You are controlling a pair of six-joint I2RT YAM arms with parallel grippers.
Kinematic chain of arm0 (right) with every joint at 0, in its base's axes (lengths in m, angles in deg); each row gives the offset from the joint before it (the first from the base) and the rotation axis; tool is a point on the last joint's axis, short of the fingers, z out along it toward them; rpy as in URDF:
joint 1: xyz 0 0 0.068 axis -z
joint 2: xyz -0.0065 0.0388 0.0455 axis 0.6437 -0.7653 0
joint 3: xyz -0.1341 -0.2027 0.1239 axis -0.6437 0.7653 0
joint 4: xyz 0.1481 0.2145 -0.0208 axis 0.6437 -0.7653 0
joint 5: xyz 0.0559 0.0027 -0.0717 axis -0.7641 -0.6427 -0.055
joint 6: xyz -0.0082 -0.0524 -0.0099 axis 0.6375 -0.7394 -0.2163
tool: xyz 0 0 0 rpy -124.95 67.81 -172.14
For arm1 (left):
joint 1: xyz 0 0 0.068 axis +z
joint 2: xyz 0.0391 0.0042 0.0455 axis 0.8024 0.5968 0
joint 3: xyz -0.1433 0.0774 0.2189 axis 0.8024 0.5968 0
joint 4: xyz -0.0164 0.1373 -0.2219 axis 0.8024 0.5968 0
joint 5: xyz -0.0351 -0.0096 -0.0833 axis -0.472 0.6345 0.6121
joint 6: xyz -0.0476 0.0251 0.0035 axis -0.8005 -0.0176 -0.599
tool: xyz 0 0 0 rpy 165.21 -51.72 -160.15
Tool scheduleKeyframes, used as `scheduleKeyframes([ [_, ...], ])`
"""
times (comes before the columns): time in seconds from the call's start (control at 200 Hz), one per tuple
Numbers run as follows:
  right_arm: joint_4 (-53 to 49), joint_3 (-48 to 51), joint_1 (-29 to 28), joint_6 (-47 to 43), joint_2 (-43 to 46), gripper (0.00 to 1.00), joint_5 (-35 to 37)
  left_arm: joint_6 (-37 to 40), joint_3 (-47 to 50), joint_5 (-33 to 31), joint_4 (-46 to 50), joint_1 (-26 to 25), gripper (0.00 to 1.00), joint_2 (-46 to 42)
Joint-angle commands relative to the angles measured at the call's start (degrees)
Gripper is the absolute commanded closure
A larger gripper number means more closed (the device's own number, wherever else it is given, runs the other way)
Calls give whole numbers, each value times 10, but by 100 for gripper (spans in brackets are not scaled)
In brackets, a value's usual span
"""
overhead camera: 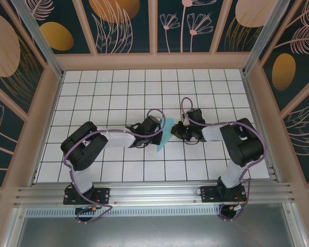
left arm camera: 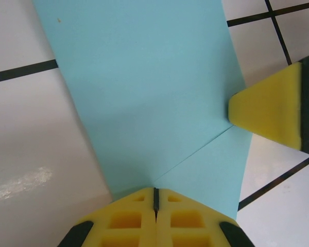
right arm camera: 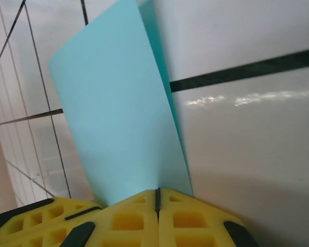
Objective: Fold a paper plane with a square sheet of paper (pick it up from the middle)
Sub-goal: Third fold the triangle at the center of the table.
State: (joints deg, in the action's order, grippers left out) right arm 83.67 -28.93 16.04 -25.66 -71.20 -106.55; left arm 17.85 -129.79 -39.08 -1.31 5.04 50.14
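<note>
- Two bases, the left base (overhead camera: 86, 195) and the right base (overhead camera: 222, 194), are bolted to a metal rail (overhead camera: 154, 191) at the near edge of the desk (overhead camera: 118, 87).
- From there the left arm (overhead camera: 92, 146) and the right arm (overhead camera: 242, 141) bend inward, and their wrists meet over the white grid tiles in the middle of the desk.
- The paper (overhead camera: 164, 138) sits between the two wrists. From above it shows as a narrow cyan sliver slanting from near left to far right.
- The left jaws are closed on the paper's near edge. In the left wrist view the yellow pads (left arm camera: 129, 221) meet with no gap, and the paper (left arm camera: 144, 92) spreads away from them across the tiles.
- A straight crease (left arm camera: 193, 157) runs in that view from the seam of the pads to the paper's right edge. There it meets a yellow fingertip (left arm camera: 268, 110) of the right arm, which touches that edge.
- The right jaws are also closed, pinching the paper. In the right wrist view the pads (right arm camera: 129, 221) are pressed together and the paper (right arm camera: 118, 118) rises from their seam.
- In that view the paper is doubled over, with a darker second layer (right arm camera: 159, 72) showing behind its right edge.
- Whether any part of the paper rests on the desk cannot be told.
- Beyond the wrists the tiles run to a pale frame (overhead camera: 154, 60), backed by dark teal panels (overhead camera: 123, 25) with plant patterns.
</note>
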Motion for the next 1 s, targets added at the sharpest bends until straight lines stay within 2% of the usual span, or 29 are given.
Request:
scheduleKeyframes([
  [0.0,-14,1,2,-16,-25,93,17,7,-9,5,26,1,100,13],
  [0.16,-42,-21,6,-32,12,92,8,7,-13,4,27,2,100,11],
  [0.345,-68,-18,18,-38,67,86,12,8,-17,-1,30,2,99,-1],
  [0.555,-36,19,19,-24,72,76,-8,9,-39,-11,38,2,94,-24],
  [0.766,-4,26,19,-12,50,75,-34,15,-43,-18,46,2,93,-37],
  [0.996,24,24,18,-12,39,72,-65,11,-30,-28,50,2,96,-34],
])
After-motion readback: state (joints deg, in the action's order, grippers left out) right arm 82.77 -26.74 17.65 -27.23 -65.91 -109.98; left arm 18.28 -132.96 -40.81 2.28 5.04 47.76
